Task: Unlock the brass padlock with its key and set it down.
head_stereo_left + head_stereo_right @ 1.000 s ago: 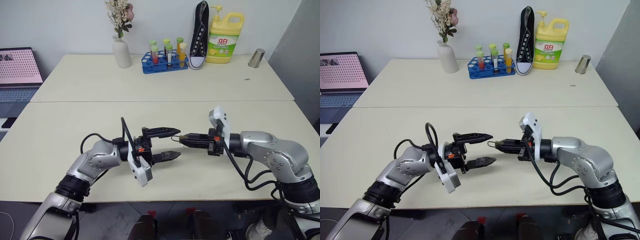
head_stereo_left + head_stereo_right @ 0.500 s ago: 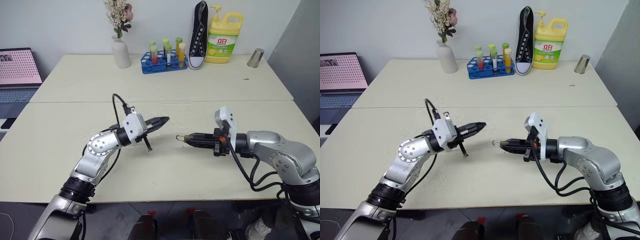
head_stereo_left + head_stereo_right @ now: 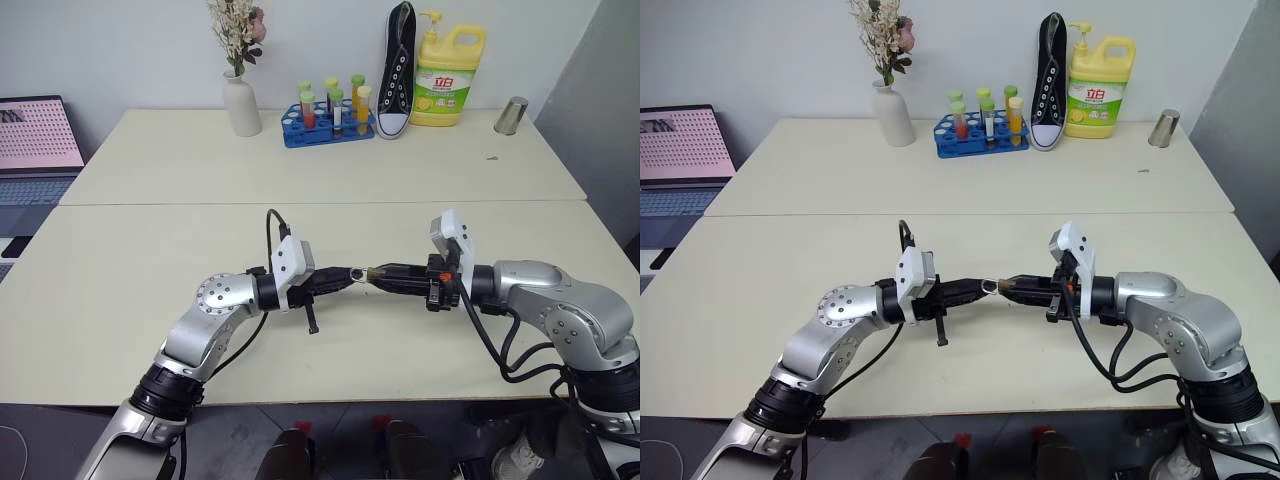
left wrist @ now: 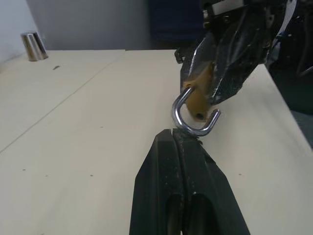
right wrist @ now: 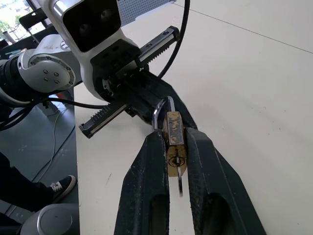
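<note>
Above the near half of the desk (image 3: 120, 290), the two claws meet tip to tip, and the brass padlock (image 5: 174, 143) sits between them, lifted clear of the surface.

Right claw (image 5: 172, 147): fingers (image 5: 146, 171) narrowly parted, clamped on the two flat sides of the padlock body. The shackle (image 4: 191, 113) (thin silver U) projects past the fingertips toward the left claw. A thin silvery blade, apparently its key (image 5: 180, 180), hangs from the keyhole end of the padlock, between the right fingers and on the side away from the shackle.

Left claw (image 4: 173, 133): fingers pressed fully together, nothing between them. Its tip sits right at the curve of the shackle; whether it actually touches cannot be resolved. In the head views the left claw (image 3: 345, 277) points level toward the padlock from the robot's left, and the right claw (image 3: 372, 274) faces it.

Behind the padlock, on the far half of the desk: white vase with dried flowers (image 3: 241, 100), blue rack of coloured tubes (image 3: 328, 118), black sneaker stood on end (image 3: 398, 70), yellow detergent bottle (image 3: 449, 75), small metal cup (image 3: 512, 115). Far to the padlock's left, beyond the desk edge, a laptop with a pink screen (image 3: 38, 133).
</note>
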Controlling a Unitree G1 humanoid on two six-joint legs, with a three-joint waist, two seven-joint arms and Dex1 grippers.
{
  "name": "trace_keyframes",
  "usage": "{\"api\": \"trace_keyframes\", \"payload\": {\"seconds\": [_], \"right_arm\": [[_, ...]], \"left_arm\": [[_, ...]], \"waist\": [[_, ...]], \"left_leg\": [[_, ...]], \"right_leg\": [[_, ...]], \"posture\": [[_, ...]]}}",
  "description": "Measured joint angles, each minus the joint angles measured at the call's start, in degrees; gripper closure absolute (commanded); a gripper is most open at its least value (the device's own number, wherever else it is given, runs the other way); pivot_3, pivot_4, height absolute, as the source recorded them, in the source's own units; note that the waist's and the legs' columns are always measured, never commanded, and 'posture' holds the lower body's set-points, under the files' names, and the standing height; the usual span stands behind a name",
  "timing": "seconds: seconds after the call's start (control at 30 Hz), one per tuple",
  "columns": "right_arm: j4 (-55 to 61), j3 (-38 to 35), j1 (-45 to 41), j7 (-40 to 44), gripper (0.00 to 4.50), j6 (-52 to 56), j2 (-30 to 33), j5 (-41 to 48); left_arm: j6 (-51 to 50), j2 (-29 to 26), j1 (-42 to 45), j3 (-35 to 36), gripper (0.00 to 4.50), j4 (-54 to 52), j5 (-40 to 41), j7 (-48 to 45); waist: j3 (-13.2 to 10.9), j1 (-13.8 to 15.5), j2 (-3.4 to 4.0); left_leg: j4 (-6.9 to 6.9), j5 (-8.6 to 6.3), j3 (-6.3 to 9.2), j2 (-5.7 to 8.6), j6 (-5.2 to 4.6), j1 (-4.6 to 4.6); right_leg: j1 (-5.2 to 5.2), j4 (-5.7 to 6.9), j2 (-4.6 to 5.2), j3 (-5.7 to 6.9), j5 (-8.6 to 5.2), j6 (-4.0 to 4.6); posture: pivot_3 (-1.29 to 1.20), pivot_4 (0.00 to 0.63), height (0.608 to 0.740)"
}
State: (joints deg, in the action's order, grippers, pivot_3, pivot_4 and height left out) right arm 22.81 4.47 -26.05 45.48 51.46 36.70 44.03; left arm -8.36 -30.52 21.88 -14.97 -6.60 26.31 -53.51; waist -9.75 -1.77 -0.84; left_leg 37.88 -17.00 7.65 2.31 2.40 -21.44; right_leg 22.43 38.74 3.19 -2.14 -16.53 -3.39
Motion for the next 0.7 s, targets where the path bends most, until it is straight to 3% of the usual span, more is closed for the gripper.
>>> {"api": "trace_keyframes", "payload": {"seconds": [0.37, 0.7], "right_arm": [[-0.07, 0.01, 0.00, 0.73, 4.36, -0.67, -0.03, -0.30], [-0.11, 0.03, 0.00, 0.81, 4.36, -0.89, -0.02, -0.72]], "left_arm": [[-11.97, -1.42, -2.67, 3.68, 4.50, -8.72, 5.80, -2.37], [-18.84, 0.78, -1.07, 7.51, 4.50, -8.92, 9.79, -0.51]], "waist": [[0.00, 0.01, 0.00], [0.00, 0.05, 0.00]], "left_leg": [[-0.01, 0.00, 0.00, -0.02, 0.00, 0.00], [0.00, 0.00, 0.01, -0.01, 0.00, 0.00]], "right_leg": [[-0.01, -0.01, 0.00, 0.00, 0.00, 0.00], [-0.02, -0.03, 0.01, 0.00, 0.00, 0.00]], "posture": [[0.00, 0.150, 0.740], [0.00, 0.150, 0.740]]}}
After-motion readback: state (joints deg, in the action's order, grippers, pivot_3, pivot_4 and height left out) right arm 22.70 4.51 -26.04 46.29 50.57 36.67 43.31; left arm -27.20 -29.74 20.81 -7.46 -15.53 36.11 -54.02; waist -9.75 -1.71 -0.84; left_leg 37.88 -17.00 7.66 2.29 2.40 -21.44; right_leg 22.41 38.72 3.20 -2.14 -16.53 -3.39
